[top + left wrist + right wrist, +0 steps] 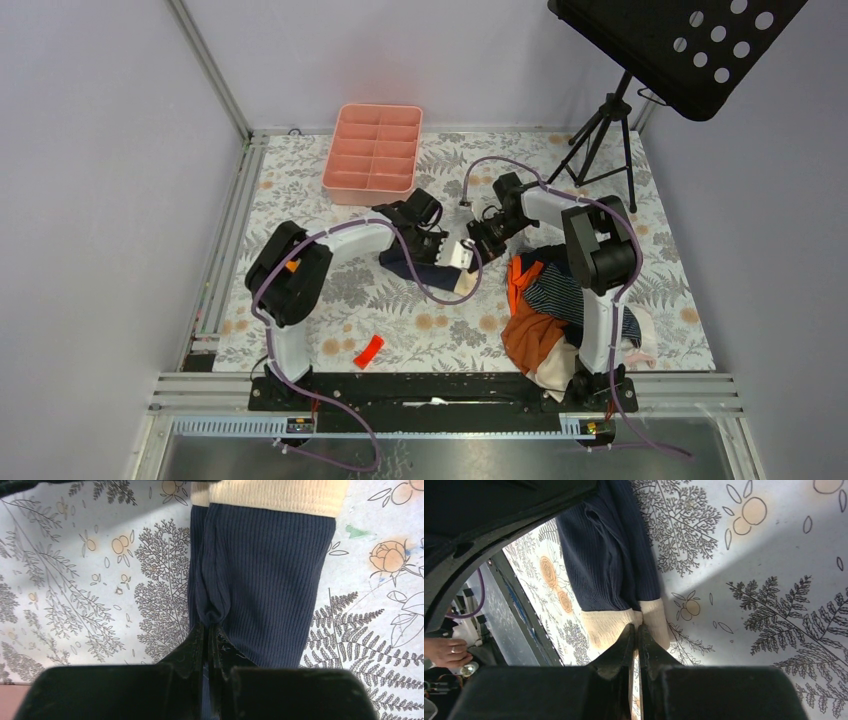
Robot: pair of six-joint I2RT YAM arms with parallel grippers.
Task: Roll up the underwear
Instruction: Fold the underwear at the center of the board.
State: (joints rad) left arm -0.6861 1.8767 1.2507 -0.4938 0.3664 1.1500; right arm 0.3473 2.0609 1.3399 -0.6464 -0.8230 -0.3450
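The underwear (the plain navy pair, folded into a narrow strip) is laid flat near the middle of the floral table. Its long axis is set roughly left to right, with the tan waistband toward the right arm. A fold at the navy end is pinched by the left gripper, and the waistband edge is clamped by the right gripper. Both arms are bent inward, low over the cloth.

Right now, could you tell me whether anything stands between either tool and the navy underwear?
Nothing visible does: the left tool pinches the navy underwear directly, and the right tool pinches its tan waistband.
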